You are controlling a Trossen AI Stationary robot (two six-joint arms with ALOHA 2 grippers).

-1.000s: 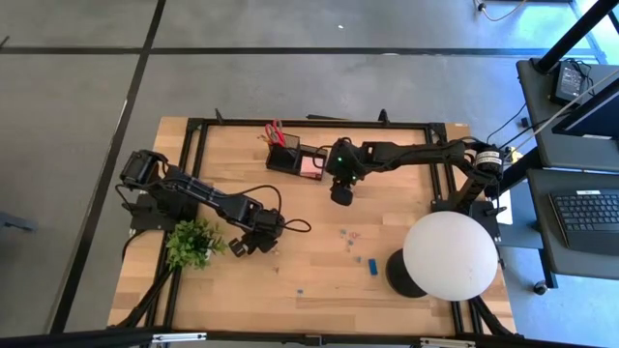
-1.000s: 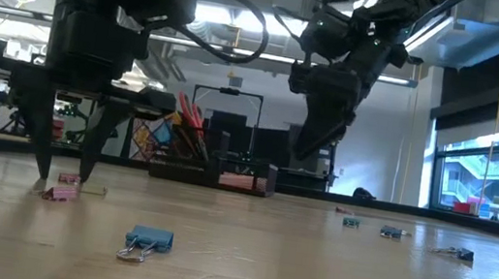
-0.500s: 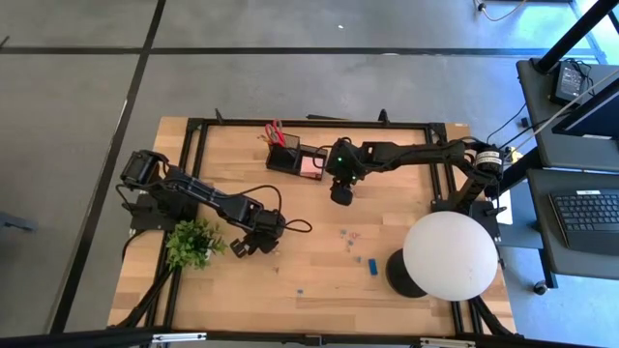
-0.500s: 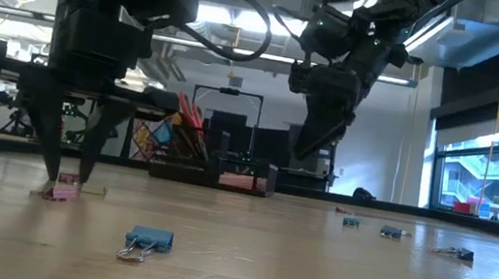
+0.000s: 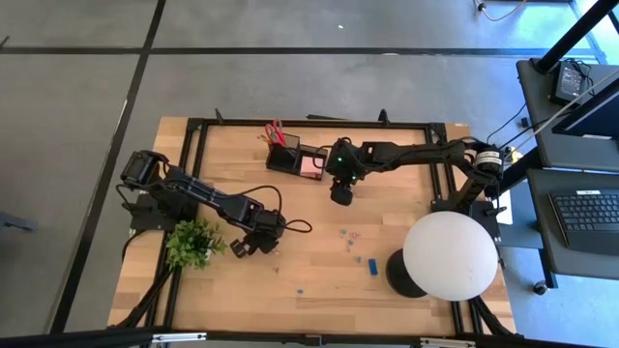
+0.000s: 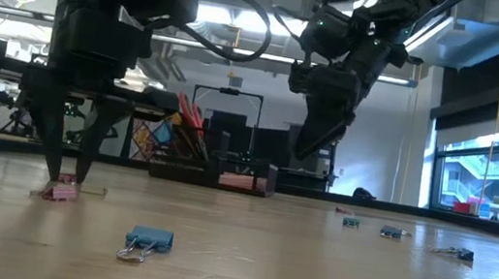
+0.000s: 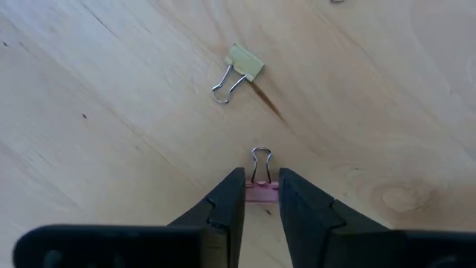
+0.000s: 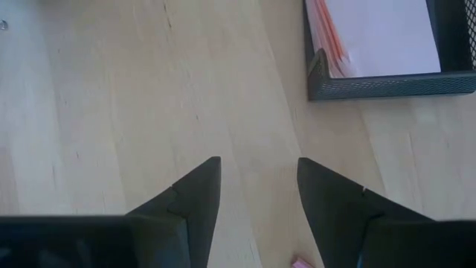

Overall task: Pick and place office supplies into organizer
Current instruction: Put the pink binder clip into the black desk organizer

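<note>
From my remote station, nearest the low camera lies a small blue metal binder clip [image 6: 148,240] on the pale wooden bench [image 5: 319,285], clear of both arms.

Behind it, the left gripper [image 6: 61,175] stands with its fingertips down at the bench surface. In the left wrist view, its two dark fingers [image 7: 228,199] flank a small pink binder clip [image 7: 261,192] — the clip's body sits between the tips, and its wire handles point away from the gripper. The jaws are narrowed around the clip; I cannot tell whether the pads are pressing on it, and the clip rests on the wood. A yellow-green binder clip [image 7: 239,69] lies apart from it, farther along the bench. From above, this gripper [image 5: 259,244] is just beside the green potted plant [image 5: 193,244].

The right gripper [image 6: 313,134] hangs above the bench, well off the surface, with its jaws partly open and nothing between them. In the right wrist view, its fingers [image 8: 195,195] frame bare wood.

Farther back stands the small black mesh desk organizer [image 5: 295,158]. Its lower tray holds a pink square sticky-note pad [image 8: 379,36]; its taller cup holds red-handled scissors [image 5: 276,132]. From above, the right gripper [image 5: 339,195] is near the tray side.

To the right — several tiny clips [image 5: 348,238] and a small blue block [image 5: 372,265] lie scattered, near the white globe lamp [image 5: 450,253].
</note>
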